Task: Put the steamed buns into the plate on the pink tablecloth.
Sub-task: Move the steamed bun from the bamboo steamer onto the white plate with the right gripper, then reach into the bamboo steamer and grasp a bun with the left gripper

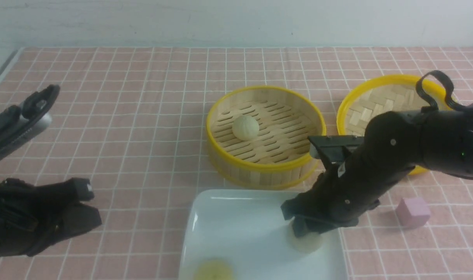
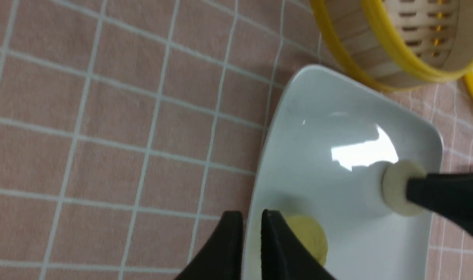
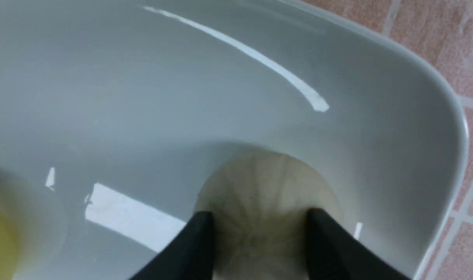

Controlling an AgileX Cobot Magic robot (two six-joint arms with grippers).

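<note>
- Right hand [image 3: 259,216]: fingers straddle a steamed bun [image 3: 263,182] at the plate's [image 1: 236,217] 3 o'clock; gripped or freed, cannot tell.
- Left hand [image 2: 251,213]: barely parted, empty.
- Second bun [image 1: 213,271] at plate's 7 o'clock; third bun [image 1: 245,127] in the steamer [image 1: 259,168], at its 9 o'clock.

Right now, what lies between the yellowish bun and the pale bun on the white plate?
Nothing: only bare glossy plate separates the yellowish bun from the pale bun. The left wrist view shows it best.
</note>
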